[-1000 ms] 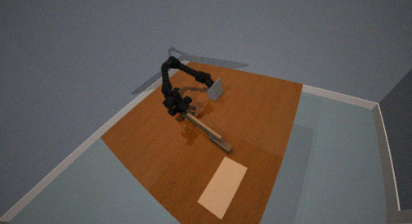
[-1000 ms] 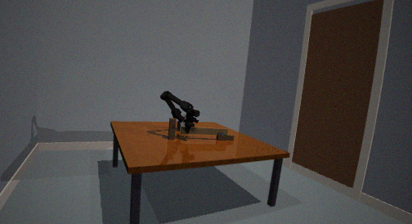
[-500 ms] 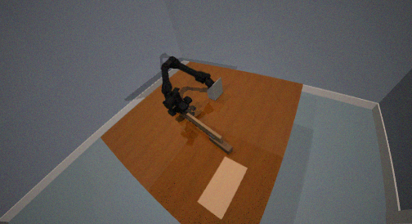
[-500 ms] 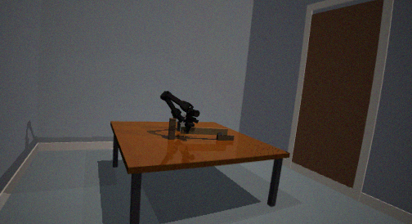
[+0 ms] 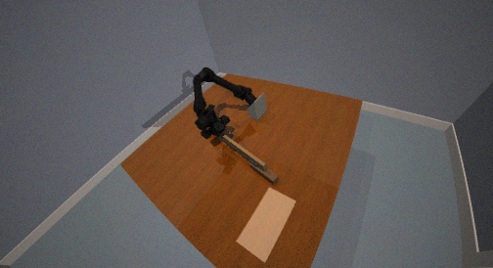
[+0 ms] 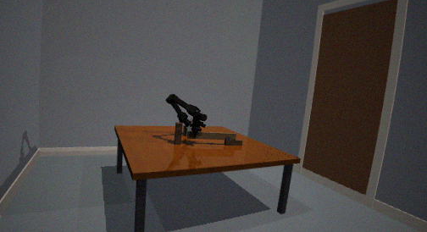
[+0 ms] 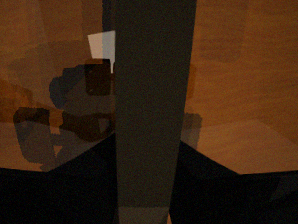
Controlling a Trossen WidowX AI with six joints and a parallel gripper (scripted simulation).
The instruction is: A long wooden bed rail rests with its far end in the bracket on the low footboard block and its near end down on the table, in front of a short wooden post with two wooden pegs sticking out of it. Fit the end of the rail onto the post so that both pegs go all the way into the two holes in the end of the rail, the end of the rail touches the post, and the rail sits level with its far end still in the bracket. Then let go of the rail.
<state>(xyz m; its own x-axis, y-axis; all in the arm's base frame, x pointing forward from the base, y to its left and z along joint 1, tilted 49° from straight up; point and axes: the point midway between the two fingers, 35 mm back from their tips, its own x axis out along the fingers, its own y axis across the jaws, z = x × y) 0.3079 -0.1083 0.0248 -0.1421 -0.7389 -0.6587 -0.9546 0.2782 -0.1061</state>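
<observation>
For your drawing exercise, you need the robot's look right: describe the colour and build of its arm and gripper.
The arm is matt black throughout, made of slim rounded segments joined by thicker knuckle-like joints. The gripper is black too, a blocky head with short jaws. No cables, stripes or markings can be made out; the views are too small and dim to show finer detail.

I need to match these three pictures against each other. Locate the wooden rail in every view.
Top: the rail runs diagonally from the pincer down-right, centre of the table.
Exterior: the rail lies about level, right of the post.
Wrist: the rail is the tall dark bar filling the middle.
Shared landmark: the orange table top.
</observation>
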